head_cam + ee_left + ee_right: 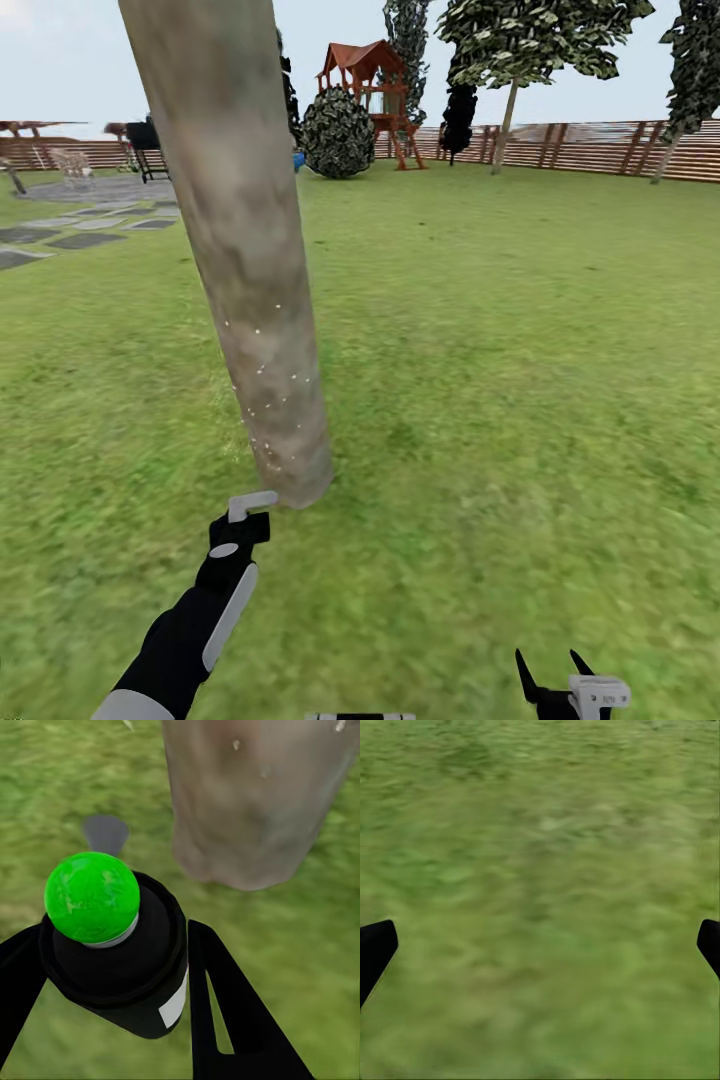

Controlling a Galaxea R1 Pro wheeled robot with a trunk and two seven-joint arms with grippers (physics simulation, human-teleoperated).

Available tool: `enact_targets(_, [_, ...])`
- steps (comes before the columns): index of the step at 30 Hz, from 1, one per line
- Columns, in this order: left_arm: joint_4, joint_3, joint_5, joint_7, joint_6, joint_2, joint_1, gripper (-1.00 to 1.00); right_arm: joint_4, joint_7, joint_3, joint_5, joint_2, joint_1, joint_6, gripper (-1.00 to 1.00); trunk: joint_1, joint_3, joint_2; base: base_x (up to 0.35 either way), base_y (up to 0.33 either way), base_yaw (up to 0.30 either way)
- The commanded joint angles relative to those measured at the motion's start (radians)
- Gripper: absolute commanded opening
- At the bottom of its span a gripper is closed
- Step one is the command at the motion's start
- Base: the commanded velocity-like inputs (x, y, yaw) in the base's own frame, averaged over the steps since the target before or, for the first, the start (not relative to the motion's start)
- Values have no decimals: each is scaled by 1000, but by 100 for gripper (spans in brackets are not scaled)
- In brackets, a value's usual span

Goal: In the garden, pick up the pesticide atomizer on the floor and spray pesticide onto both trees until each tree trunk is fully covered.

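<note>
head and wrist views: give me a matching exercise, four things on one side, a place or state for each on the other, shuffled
Things:
1. black pesticide atomizer with green ball top
2. thick mottled grey-beige tree trunk
3. right gripper
4. grey paving stones

Places or states:
A. open above bare grass
B. flecked with small white specks
C. clamped between the left gripper's black fingers
D. set in the lawn at far left

Pairs: 1-C, 2-B, 3-A, 4-D

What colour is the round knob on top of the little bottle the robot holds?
Bright green, on the black pesticide atomizer; the left wrist view shows it best.
</note>
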Motion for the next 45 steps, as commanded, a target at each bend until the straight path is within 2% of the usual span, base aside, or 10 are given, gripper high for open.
enact_targets(1, [0,0,-1,0,0,0,0,-100,0,0,0,0,0,0,0,100,0,0,0,249,-166,273])
enact_targets(17, [-7,-4,-8,2,-4,-2,0,-100,0,0,0,0,0,0,0,100,0,0,0,202,-193,266])
enact_targets(27, [-23,-6,-10,2,-2,-2,1,-100,0,0,0,0,0,0,0,100,0,0,0,2,-273,11])
enact_targets(32, [-21,-1,-6,2,10,-2,0,-100,0,0,0,0,0,0,0,100,0,0,0,0,-274,199])
enact_targets(35, [-17,2,-3,3,81,3,0,-100,0,0,0,0,0,0,0,100,0,0,0,0,-274,274])
enact_targets(36, [-19,7,-2,3,96,5,0,-100,0,0,0,0,0,0,0,100,0,0,0,0,-274,275])
enact_targets(37, [-20,23,-1,3,104,6,0,-100,0,0,0,0,0,0,0,100,0,0,0,0,-275,276])
enact_targets(38, [-22,55,0,2,109,6,0,-100,0,0,0,0,0,0,0,100,0,0,0,0,-275,276])
enact_targets(39, [-23,65,0,2,111,6,0,-100,0,0,0,0,0,0,0,100,0,0,0,0,-274,276])
enact_targets(45, [-28,72,-6,2,105,-1,0,-100,0,0,0,0,0,0,0,100,0,0,0,2,-274,276])
